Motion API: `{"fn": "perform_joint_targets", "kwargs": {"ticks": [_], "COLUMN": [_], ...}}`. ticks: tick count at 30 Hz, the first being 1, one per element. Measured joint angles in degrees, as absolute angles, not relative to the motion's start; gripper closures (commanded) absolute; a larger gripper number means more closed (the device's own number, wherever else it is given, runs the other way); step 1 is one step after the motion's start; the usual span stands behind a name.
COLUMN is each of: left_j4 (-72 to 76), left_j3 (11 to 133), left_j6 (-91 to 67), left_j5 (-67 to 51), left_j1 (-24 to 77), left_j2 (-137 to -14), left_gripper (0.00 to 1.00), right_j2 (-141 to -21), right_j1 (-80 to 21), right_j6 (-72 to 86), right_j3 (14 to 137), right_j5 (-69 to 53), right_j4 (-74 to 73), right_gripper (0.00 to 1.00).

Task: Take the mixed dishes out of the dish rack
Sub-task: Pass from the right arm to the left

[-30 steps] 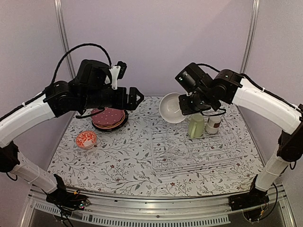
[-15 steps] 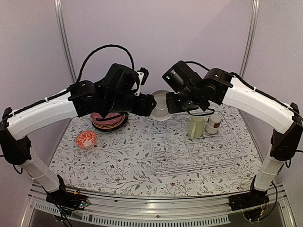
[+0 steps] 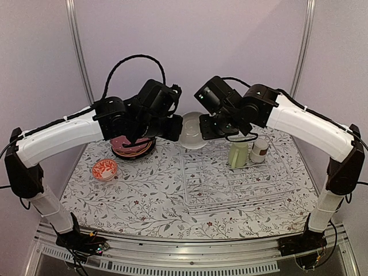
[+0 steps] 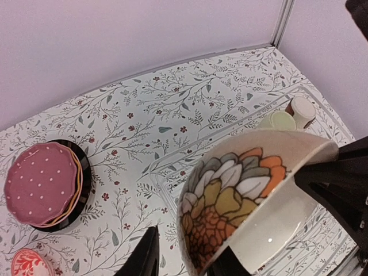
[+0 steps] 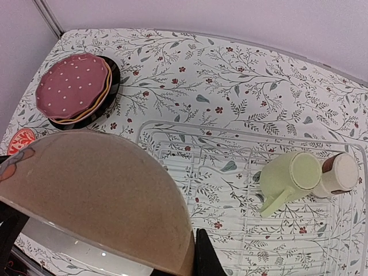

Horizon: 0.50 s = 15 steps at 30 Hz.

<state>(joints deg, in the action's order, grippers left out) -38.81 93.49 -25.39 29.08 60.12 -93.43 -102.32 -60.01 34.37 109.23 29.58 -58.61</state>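
Handover mid-air. Tan bowl [image 3: 190,132] tilted, above tablecloth [image 3: 144,195], between plate stack [image 3: 132,145] and dish rack [image 3: 241,184]. Right gripper [image 3: 206,127] clenched on rim. Left gripper [image 3: 176,127] straddles opposite rim. Wrist view shows gap beside outer finger [image 4: 144,253], so cannot tell if grip made. To do well: left pinches fully before right lets go; keep bowl steady, no twisting. Versus a second ago: left arm swung in from over plates, jaws narrowed; bowl carried left off rack. Green cup [image 3: 238,154], small cup [image 3: 260,150] unmoved.
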Motion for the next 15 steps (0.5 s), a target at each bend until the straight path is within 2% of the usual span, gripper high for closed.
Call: {"fn": "perform_joint_targets", "kwargs": {"ticks": [2, 6, 12, 15], "left_j4": [-38.94, -39.09, -39.27, -39.18], "left_j3": [93.56, 93.67, 94.35, 94.35], "left_j6": [-25.63, -26.22, -26.52, -26.63], "left_j5": [29.56, 30.57, 30.89, 30.7], "left_j1": [60.12, 60.12, 60.12, 60.12], "left_j2": [-93.69, -93.91, -94.56, -94.8], "left_gripper": [0.65, 0.63, 0.74, 0.85], "right_j2": [-102.48, -102.5, -102.5, -102.5], "right_j1": [-60.01, -60.01, -60.01, -60.01], "right_j6": [34.74, 35.03, 35.18, 35.2], "right_j3": [109.23, 109.23, 109.23, 109.23], "right_j5": [29.34, 28.99, 28.36, 27.94], "right_j4": [-58.61, -58.59, -58.33, -57.95], "right_gripper": [0.99, 0.99, 0.99, 0.96]}}
